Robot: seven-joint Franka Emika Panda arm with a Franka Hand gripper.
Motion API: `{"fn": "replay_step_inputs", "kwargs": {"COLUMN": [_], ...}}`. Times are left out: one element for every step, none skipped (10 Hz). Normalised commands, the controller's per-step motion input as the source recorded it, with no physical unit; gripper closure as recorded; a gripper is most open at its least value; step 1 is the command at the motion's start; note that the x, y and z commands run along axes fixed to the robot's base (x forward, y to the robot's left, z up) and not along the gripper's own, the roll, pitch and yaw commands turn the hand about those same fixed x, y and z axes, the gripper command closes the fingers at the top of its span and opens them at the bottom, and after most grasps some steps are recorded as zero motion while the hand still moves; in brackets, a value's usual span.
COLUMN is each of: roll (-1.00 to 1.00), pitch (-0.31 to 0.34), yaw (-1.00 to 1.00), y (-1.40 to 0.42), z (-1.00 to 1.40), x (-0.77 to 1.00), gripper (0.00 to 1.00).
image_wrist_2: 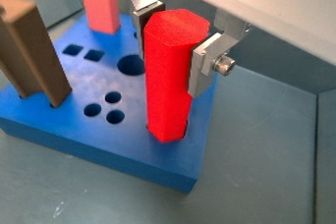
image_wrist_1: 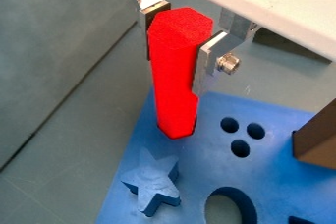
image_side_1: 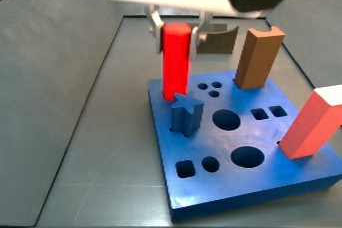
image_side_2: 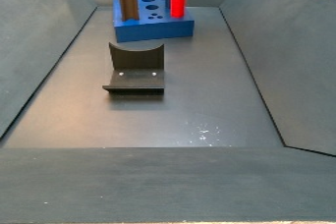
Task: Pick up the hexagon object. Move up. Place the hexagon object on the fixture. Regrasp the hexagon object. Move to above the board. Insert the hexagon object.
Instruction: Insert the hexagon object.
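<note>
We see the red hexagon bar standing upright between the silver fingers of the gripper; the plates press its upper end from two sides, so the jaws are closed on it, opened only as far as the bar is thick. In both wrist views the bar hangs straight down from the gripper, and its lower end meets the top face of the blue board near one corner; we cannot tell whether the tip sits in a hole or only rests on the surface. In a side view the bar is vertical just behind the dark blue upright piece, with the gripper directly above, pointing straight down from the white wrist. A brown block and a salmon-red block also stand in the board. In a side view the dark fixture sits on the floor, well apart from the board. We read no writing or labels anywhere.
</note>
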Motion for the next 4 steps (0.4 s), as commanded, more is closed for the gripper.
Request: {"fn": "replay_step_inputs", "kwargs": {"roll": [0.1, 0.0, -0.01, 0.0], "pitch": [0.093, -0.009, -0.11, 0.0], "yaw": [0.0, -0.05, 0.01, 0.0], "y": [-0.03, -0.09, 0.0, 0.0], "z": [-0.68, -0.33, -0.08, 0.0], "x": [0.16, 0.0, 0.0, 0.0], "gripper": [1.0, 1.0, 1.0, 1.0]}}
